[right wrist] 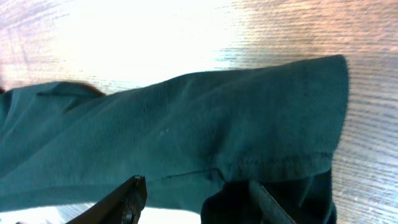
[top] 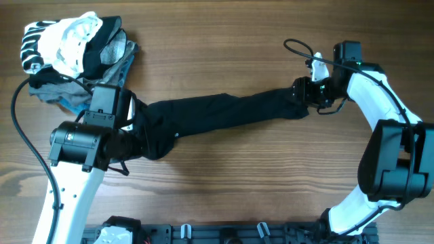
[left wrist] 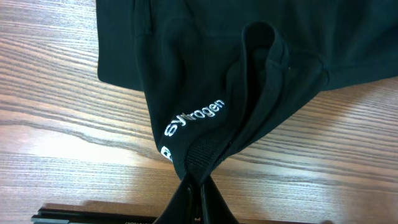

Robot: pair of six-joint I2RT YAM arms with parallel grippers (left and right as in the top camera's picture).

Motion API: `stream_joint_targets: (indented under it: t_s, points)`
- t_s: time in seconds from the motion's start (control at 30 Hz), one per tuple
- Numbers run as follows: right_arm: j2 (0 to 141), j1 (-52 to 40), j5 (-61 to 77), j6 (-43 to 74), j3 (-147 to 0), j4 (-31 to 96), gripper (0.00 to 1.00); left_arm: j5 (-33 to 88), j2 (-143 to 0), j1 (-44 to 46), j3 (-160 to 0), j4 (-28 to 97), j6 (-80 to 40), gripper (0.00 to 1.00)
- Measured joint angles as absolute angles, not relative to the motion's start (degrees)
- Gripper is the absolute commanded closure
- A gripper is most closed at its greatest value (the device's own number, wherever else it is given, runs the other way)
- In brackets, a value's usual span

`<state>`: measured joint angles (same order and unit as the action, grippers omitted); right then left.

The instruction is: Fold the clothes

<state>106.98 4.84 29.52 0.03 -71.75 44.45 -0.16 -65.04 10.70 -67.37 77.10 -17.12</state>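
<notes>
I have the black garment [top: 224, 112] pulled out in a long band across the middle of the counter [top: 237, 183]. It runs from about 9 o'clock to about 2 o'clock as the overhead camera sees it and lies on the wood between the two arms.

The left fingers [left wrist: 194, 202] are closed tight on a bunched fold at the 9 o'clock end. On my left wrist camera the cloth gathers into a narrow pinch right at the tips. White lettering [left wrist: 194, 117] shows on the fabric just above that, at about 11 o'clock from the pinch.

At the 2 o'clock end, the right fingers [top: 303, 93] stand apart astride the hem. The right wrist camera shows a stitched edge lying across the gap and a darker fold sitting low between the tips. I see no firm clamp on it.

A pile of other clothes [top: 74, 47], white-striped, grey and blue, sits in the 10 o'clock corner. It is just beyond the left arm and apart from the black piece.
</notes>
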Motion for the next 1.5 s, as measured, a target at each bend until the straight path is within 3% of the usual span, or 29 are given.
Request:
stream_joint_targets:
  t_s: [0.07, 0.1, 0.33, 0.43, 0.57, 0.77, 1.0, 1.1, 1.2, 1.23, 1.3, 1.4, 1.5]
  points:
    - [107.0, 4.8, 28.9, 0.8, -71.7, 44.7, 0.94, -0.2, -65.0, 10.7, -67.4, 77.1, -17.1, 0.96]
    - [107.0, 4.8, 28.6, 1.4, -71.7, 45.0, 0.96, -0.2, -65.0, 10.7, -67.4, 77.1, -17.1, 0.96]
    - [104.2, 8.7, 28.2, 4.6, -77.2, 49.9, 0.96, -0.5, -65.1, 10.6, -69.5, 77.8, -17.0, 0.96]
    - [91.1, 14.7, 28.3, 9.1, -88.6, 56.2, 0.96, -2.8, -65.7, 9.8, -84.2, 78.4, -17.0, 0.96]
    - [75.4, 16.0, 25.0, 12.0, -103.6, 66.5, 0.96, -7.2, -65.3, 9.6, -104.9, 78.4, -17.0, 0.96]
    - [65.9, 16.0, 18.7, 15.4, -116.7, 74.5, 0.96, -13.1, -61.9, 9.6, -122.5, 76.4, -15.0, 0.96]
    - [68.9, 16.0, 15.2, 18.2, -119.3, 76.9, 0.92, -14.7, -63.9, 9.6, -128.9, 70.6, -8.2, 0.96]
    - [78.3, 16.0, 14.4, 18.6, -119.5, 77.2, 0.89, -13.3, -73.3, 9.6, -129.4, 69.1, -4.8, 0.96]
    - [88.8, 16.0, 13.4, 18.9, -119.4, 75.5, 0.81, -8.8, -95.2, 9.6, -128.9, 62.6, -2.8, 0.96]
    - [93.7, 16.0, 13.1, 19.0, -119.4, 73.3, 0.53, -7.4, -102.3, 9.7, -128.5, 59.1, -2.2, 0.87]
    - [103.9, 16.0, 13.1, 19.0, -119.4, 65.8, 0.28, -5.6, -112.8, 9.8, -128.1, 50.5, -1.5, 0.24]
    - [114.6, 16.3, 18.4, 15.1, -119.3, 54.7, 0.24, -4.1, -126.4, 10.4, -128.0, 40.1, -0.8, 0.09]
    - [113.8, 18.3, 21.0, 13.6, -119.1, 60.8, 0.22, -5.7, -128.0, 10.5, -127.5, 47.4, -0.5, 0.08]
